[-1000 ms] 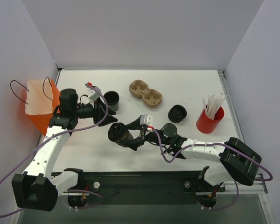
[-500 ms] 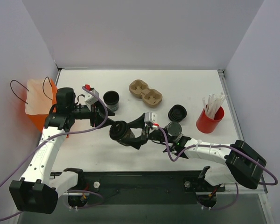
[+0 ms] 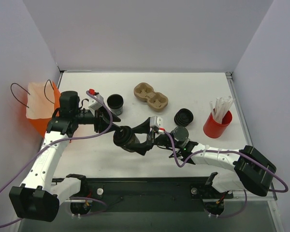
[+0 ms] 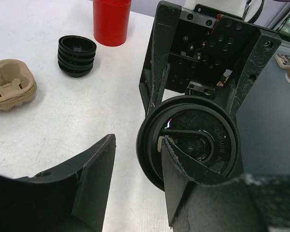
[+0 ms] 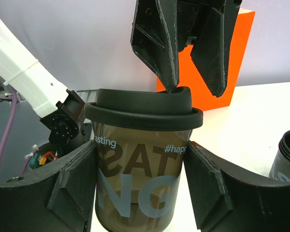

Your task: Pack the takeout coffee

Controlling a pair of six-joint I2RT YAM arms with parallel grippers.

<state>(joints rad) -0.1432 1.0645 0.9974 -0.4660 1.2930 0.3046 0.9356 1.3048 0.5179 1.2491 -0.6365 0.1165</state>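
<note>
The takeout coffee (image 3: pixel 122 137), a black cup with a black lid, lies tilted on its side in my right gripper (image 3: pixel 134 138), lid facing left, above the table. In the right wrist view my right gripper (image 5: pixel 142 150) is shut on the cup (image 5: pixel 137 188), one finger on each side, below the lid (image 5: pixel 145 108). My left gripper (image 3: pixel 113 126) is open right at the lid. In the left wrist view the left gripper (image 4: pixel 137 162) has its right finger (image 4: pixel 183 166) overlapping the lid (image 4: pixel 203 135). The orange bag (image 3: pixel 38 110) stands at the far left.
A lidless black cup (image 3: pixel 115 102) stands behind the left gripper. A cardboard cup carrier (image 3: pixel 151 95) lies at the back centre. A stack of loose black lids (image 3: pixel 183 117) and a red cup of stirrers (image 3: pixel 217 123) are on the right.
My right gripper has held the coffee nearly still. My left gripper has shifted only slightly at the lid.
</note>
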